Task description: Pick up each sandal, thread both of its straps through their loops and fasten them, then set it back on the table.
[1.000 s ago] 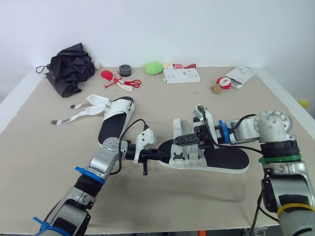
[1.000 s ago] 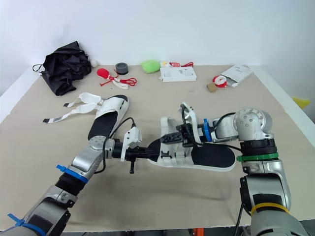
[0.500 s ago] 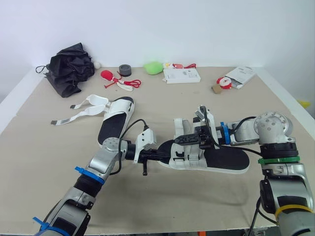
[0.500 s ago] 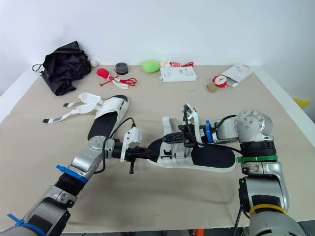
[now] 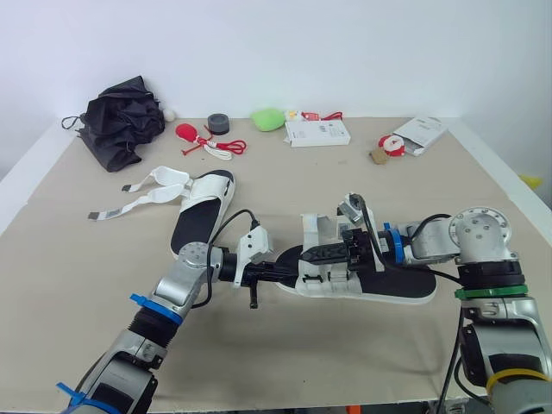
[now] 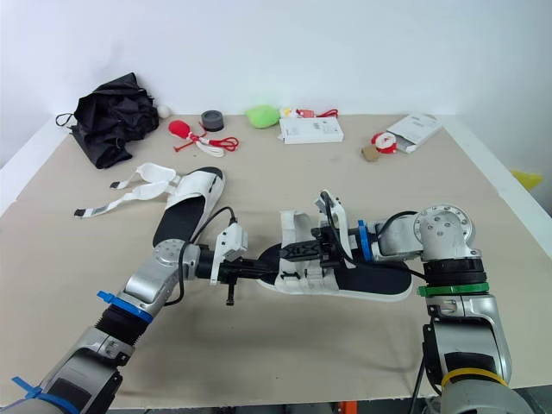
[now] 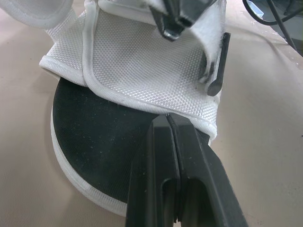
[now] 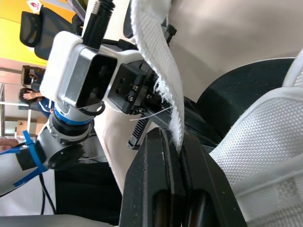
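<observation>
Beige cloth covers the table (image 5: pixel 345 181), with a plain white wall (image 5: pixel 362 52) behind its far edge. A flat white box (image 5: pixel 318 132) lies closed at 12 o'clock; its contents cannot be told. An opened white packet (image 5: pixel 424 132) sits at 2 o'clock. A crumpled black umbrella (image 5: pixel 125 116) fills the 10 o'clock corner, with a grey tape roll (image 5: pixel 220 124) and a green lump (image 5: pixel 269 118) between it and the box.

Just toward 4 o'clock of the table's middle lies the near sandal (image 5: pixel 405 278), sole flat on the cloth. The right gripper (image 8: pixel 173 137) is clenched on a raised white strap (image 8: pixel 156 56) over its front. The left gripper (image 7: pixel 168 120) has its fingers pressed together, tips on the black footbed at the strap's hem. The second sandal (image 5: pixel 203 216) lies at 10 o'clock, straps loose.
</observation>
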Tool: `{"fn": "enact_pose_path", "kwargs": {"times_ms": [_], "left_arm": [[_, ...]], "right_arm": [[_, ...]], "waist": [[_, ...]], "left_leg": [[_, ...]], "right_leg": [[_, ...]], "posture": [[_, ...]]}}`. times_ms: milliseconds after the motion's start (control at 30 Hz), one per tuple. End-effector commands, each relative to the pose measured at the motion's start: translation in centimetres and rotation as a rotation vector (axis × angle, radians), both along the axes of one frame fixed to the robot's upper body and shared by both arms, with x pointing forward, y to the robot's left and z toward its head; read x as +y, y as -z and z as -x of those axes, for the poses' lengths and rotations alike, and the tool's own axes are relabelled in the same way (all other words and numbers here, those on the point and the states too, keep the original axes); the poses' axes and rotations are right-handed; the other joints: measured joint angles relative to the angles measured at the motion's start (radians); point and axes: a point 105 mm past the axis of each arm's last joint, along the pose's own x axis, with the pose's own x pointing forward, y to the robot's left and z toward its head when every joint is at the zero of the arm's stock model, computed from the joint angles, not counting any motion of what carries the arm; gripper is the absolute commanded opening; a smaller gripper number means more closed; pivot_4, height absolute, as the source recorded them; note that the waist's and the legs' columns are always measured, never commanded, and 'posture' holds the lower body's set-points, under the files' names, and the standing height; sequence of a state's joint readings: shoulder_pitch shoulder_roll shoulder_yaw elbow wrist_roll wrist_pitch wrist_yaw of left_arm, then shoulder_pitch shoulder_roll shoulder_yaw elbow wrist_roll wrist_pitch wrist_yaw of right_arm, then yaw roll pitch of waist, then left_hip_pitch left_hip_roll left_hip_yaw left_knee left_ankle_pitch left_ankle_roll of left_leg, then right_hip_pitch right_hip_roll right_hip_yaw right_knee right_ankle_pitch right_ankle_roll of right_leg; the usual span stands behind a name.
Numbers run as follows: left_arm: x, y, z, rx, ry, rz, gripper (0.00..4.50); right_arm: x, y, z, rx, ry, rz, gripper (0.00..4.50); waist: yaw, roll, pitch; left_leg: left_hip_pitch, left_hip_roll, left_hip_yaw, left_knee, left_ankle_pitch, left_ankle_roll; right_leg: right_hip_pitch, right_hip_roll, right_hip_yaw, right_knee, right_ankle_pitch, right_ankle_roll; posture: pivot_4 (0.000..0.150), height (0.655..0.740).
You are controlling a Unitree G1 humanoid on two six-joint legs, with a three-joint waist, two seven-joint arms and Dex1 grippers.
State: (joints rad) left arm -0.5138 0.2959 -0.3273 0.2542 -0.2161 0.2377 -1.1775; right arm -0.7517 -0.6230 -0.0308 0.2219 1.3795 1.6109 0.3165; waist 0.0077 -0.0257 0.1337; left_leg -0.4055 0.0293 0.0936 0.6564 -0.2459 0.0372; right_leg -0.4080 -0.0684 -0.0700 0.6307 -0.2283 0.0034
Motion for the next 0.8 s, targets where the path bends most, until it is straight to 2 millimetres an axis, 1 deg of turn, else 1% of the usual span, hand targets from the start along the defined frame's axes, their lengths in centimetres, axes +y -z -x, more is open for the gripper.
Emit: {"fn": "enact_pose_path", "kwargs": {"times_ms": [33,133,333,467,567,600,733,800], "left_arm": [[1.8,5.6,1.6,0.177,-0.038,-0.16,0.0],[1.9,5.7,1.6,0.179,-0.038,-0.163,0.0],[1.9,5.7,1.6,0.18,-0.038,-0.166,0.0],[1.9,5.8,1.6,0.182,-0.039,-0.165,0.0],[2.0,5.9,1.6,0.184,-0.047,-0.164,0.0],[2.1,5.9,1.6,0.184,-0.048,-0.165,0.0],[2.1,5.9,1.5,0.184,-0.05,-0.166,0.0],[2.2,5.9,1.5,0.185,-0.052,-0.166,0.0]], "right_arm": [[0.5,-1.6,0.0,-0.032,-0.014,-0.064,0.05],[0.4,-1.9,-0.2,-0.037,-0.003,-0.078,0.05],[0.5,-1.2,0.1,-0.018,-0.012,-0.058,0.05],[0.5,-1.3,0.0,-0.015,-0.004,-0.064,0.05],[0.0,0.6,0.0,0.036,0.02,0.013,0.05],[-0.1,1.2,-0.1,0.05,0.031,0.039,0.05],[-1.2,3.3,-0.8,0.11,0.1,0.142,0.05],[-2.5,5.5,-0.9,0.172,0.149,0.245,0.05]], "waist": [[0.0,0.0,0.0],[0.0,0.0,0.0],[0.0,0.0,0.0],[0.0,0.0,0.0],[0.0,0.0,0.0],[0.0,0.0,0.0],[0.0,0.0,-0.003],[-0.001,-0.001,-0.006]], "left_leg": [[0.0,0.0,0.0,0.0,0.0,0.0],[0.0,0.0,0.0,0.0,0.0,0.0],[0.0,0.0,0.0,0.0,0.0,0.0],[0.0,0.0,0.0,0.0,0.0,0.0],[0.0,0.0,0.0,0.0,0.0,0.0],[0.0,0.0,0.0,0.0,0.0,0.0],[0.0,0.0,0.0,0.0,0.0,0.0],[0.0,0.0,0.0,0.0,0.0,0.0]], "right_leg": [[0.0,0.0,0.0,0.0,0.0,0.0],[0.0,0.0,0.0,0.0,0.0,0.0],[0.0,0.0,0.0,0.0,0.0,0.001],[0.0,0.0,0.0,0.0,0.0,0.001],[0.0,0.0,0.0,0.0,-0.001,0.001],[0.0,0.0,0.0,0.0,-0.002,0.004],[0.0,0.0,0.0,0.0,-0.003,0.005],[0.0,0.0,0.0,0.0,-0.003,0.005]], "posture": [[0.15,0.74],[0.15,0.74],[0.15,0.74],[0.15,0.74],[0.15,0.74],[0.15,0.74],[0.15,0.74],[0.15,0.74]]}}
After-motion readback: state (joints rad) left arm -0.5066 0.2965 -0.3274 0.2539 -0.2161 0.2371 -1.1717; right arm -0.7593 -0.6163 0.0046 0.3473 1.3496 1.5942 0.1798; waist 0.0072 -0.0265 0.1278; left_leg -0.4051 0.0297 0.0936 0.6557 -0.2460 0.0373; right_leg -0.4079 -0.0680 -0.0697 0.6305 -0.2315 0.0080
